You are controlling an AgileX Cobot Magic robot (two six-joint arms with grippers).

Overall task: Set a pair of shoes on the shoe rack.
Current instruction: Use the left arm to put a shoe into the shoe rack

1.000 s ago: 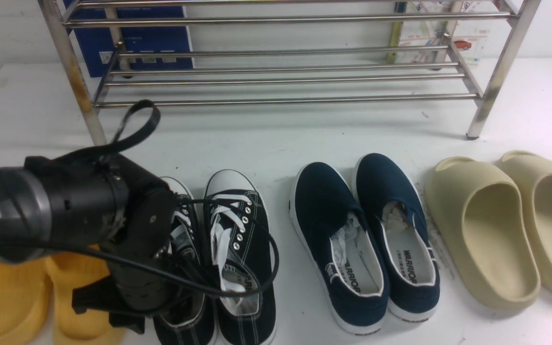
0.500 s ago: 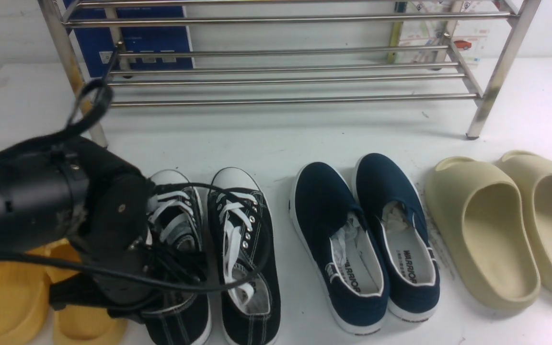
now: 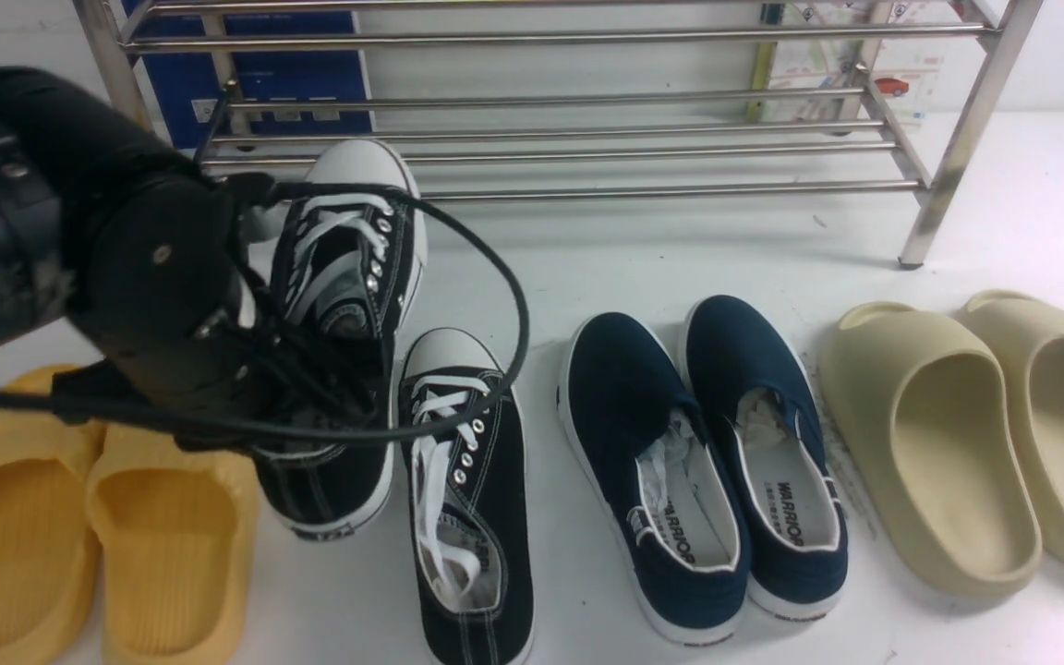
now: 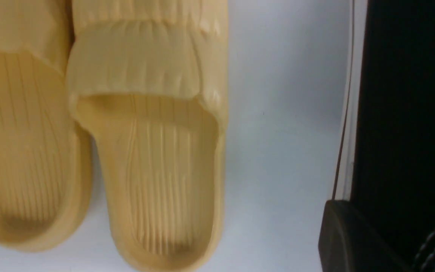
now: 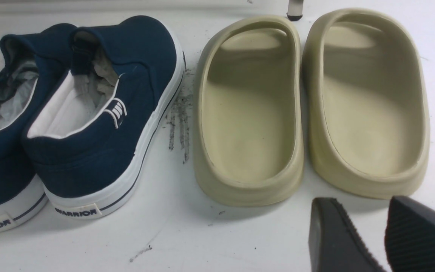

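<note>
Holding the black sneaker (image 3: 347, 305) pinched at frame left, the left pincer (image 3: 236, 379) risks a slip, or the raised toe clipping shoe rack (image 3: 680, 192) bars.

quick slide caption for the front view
Left gripper holds one black sneaker raised before the steel shoe rack; its mate sits on the table beside navy slip-ons.

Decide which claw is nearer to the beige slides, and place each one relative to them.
Right. The right claw hangs open just behind the heels of the beige slides. The left claw, shut on a black sneaker, is far to their left, beyond the navy slip-ons.
</note>
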